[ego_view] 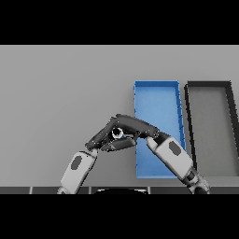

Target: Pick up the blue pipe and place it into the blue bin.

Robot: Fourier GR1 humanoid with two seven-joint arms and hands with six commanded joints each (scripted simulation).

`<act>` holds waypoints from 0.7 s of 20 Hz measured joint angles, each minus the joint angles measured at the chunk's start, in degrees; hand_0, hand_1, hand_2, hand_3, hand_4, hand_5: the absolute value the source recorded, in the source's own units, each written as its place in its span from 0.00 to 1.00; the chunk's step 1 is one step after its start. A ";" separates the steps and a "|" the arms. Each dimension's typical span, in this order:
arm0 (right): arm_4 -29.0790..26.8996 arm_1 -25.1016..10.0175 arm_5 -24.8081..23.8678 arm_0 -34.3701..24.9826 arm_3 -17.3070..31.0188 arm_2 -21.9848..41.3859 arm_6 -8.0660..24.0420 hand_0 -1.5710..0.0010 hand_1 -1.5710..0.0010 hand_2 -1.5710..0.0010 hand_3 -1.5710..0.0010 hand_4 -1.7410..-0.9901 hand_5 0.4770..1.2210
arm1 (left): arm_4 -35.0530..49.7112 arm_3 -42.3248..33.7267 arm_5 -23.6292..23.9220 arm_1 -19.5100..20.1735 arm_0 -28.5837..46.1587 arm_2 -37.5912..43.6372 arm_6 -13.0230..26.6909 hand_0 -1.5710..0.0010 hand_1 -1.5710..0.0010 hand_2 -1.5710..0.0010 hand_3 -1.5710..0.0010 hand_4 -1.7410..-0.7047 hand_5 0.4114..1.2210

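Just left of the blue bin (157, 95), both robot hands, left robot hand (106, 134) and right robot hand (133, 125), overlap; blue pipe partly seen, finger state unclear.

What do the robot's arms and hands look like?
Both arms are chunky white and grey tubes, each with a dark oval patch on the forearm. The left hand and the right hand are dark, almost black, with jointed fingers. The right arm has dark ribbed rings near its lower end.

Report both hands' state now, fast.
Left hand: beside the blue bin's left edge, meeting the right hand; cannot tell if open or shut.
Right hand: overlapping the left; cannot tell. Blue pipe partly visible.
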 measured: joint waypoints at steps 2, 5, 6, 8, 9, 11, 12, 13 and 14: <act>-0.45 0.50 -1.45 -0.26 -0.10 0.32 -0.17 0.02 0.02 0.02 0.04 0.03 0.92 | 0.11 -0.97 -0.33 0.12 -0.17 0.45 1.21 0.00 0.00 0.00 0.09 0.01 1.00; -0.18 -0.10 -2.84 0.51 -0.82 0.12 0.05 0.01 0.01 0.01 0.02 0.01 0.96 | -1.67 -0.67 0.48 0.02 0.02 0.55 -0.16 0.00 0.00 0.00 0.07 0.02 1.00; 0.27 0.05 -3.14 0.74 -1.32 0.47 -0.22 0.01 0.01 0.01 0.02 0.01 0.97 | -3.14 -1.05 1.14 0.77 0.25 0.54 -2.05 0.07 0.15 0.18 0.26 0.14 1.00; 1.17 0.31 -4.06 0.31 -1.44 0.90 0.67 0.01 0.01 0.01 0.01 0.01 0.98 | -4.95 -0.95 0.32 1.30 0.47 0.26 -3.57 0.40 0.45 0.47 0.52 0.36 1.00; 0.94 0.53 -4.43 -0.04 -1.46 0.83 2.52 0.01 0.01 0.00 0.01 0.01 0.98 | -4.61 -0.74 -1.63 1.89 0.63 0.35 -4.44 0.52 0.56 0.58 0.62 0.44 1.00; 1.97 1.07 -4.75 0.79 -1.90 0.83 3.28 0.00 0.00 0.00 0.01 0.00 0.99 | -5.79 -0.77 -3.87 2.19 0.40 0.55 -3.10 0.70 0.72 0.73 0.76 0.58 0.89; 2.63 1.44 -4.71 0.86 -1.95 0.82 4.41 0.00 0.00 0.00 0.00 0.00 0.99 | -7.45 -0.05 -3.75 2.02 -0.36 0.77 -3.12 0.76 0.78 0.78 0.81 0.63 0.76; 3.38 1.35 -4.16 1.42 -2.88 1.09 3.51 0.00 0.00 0.00 0.00 0.00 0.99 | -7.58 -0.17 -4.06 2.13 -0.11 1.05 -3.05 0.80 0.82 0.83 0.84 0.67 0.65; 4.06 2.29 -4.67 1.10 -2.69 1.24 3.78 0.00 0.00 0.00 0.00 0.00 0.99 | -7.22 -0.49 -3.55 1.51 -0.17 1.37 -0.38 0.84 0.86 0.86 0.88 0.70 0.54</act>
